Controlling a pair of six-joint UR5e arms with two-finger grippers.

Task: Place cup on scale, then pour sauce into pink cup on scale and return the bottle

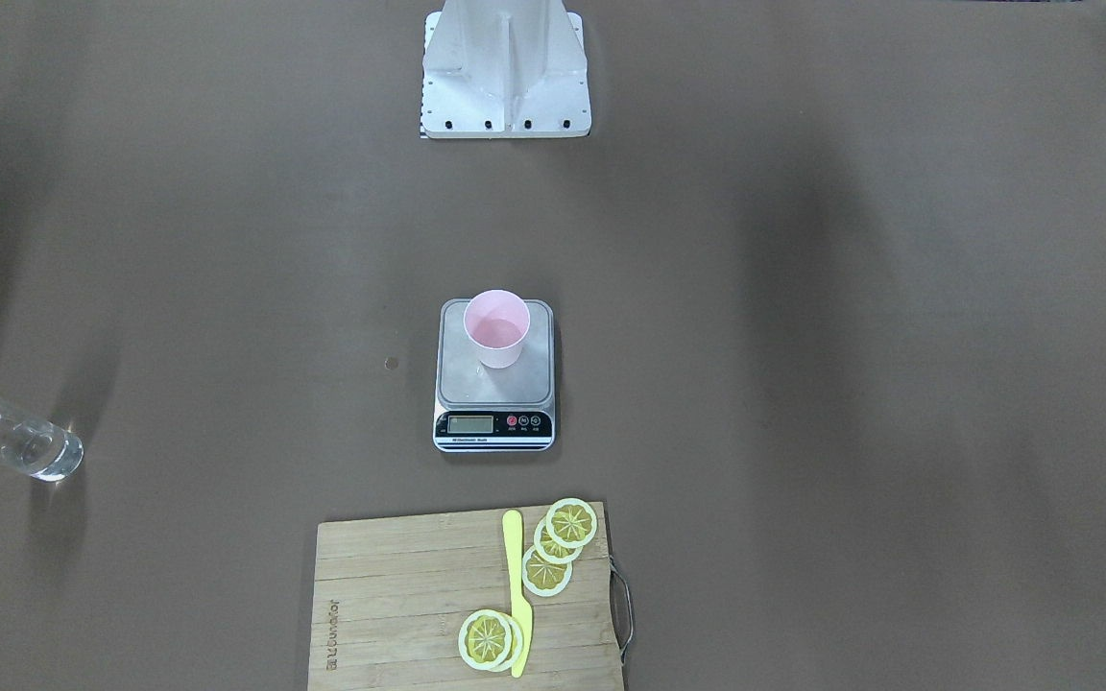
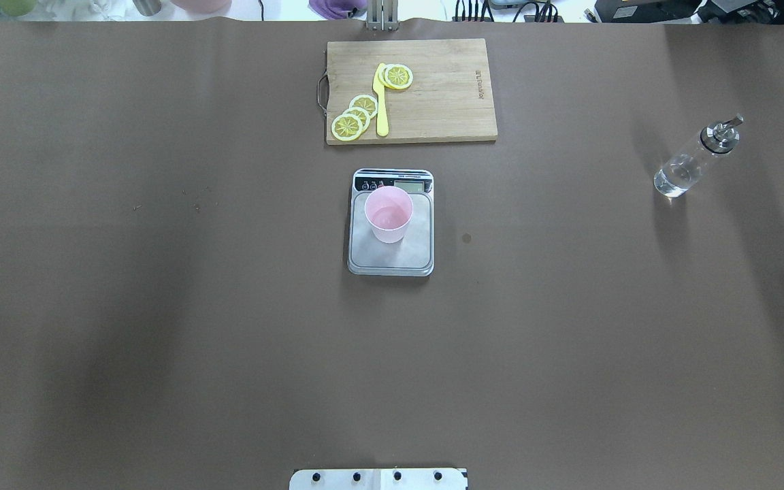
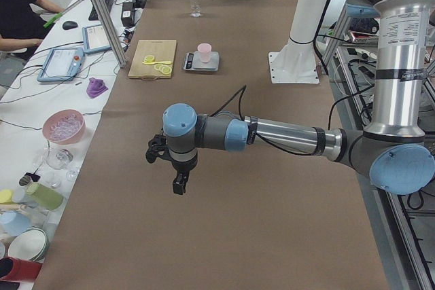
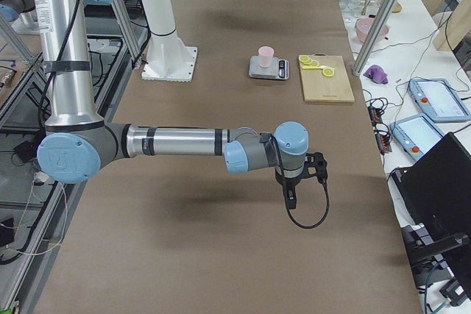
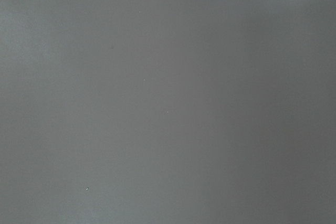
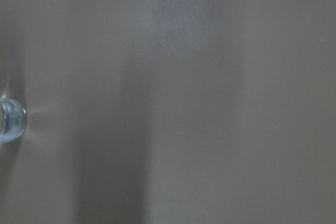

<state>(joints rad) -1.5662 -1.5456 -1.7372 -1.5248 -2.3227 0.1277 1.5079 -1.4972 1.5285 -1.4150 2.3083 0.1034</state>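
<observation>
The cup (image 1: 496,329) stood upright on the steel platform of the scale (image 1: 476,386) at the middle of the tabletop (image 1: 803,384). The bottle (image 1: 11,437), with clear sauce (image 2: 672,180) in its lower part, stood upright well apart from it, far toward the robot's right. Beyond the scale's display sat a wooden cutting board (image 1: 399,595) carrying lemon slices (image 1: 571,522) and a yellow knife (image 1: 517,595). The left end effector (image 3: 178,185) and the right end effector (image 4: 291,198) hung above brown tabletop toward opposite ends, and I could not tell whether either was released or clenched.
</observation>
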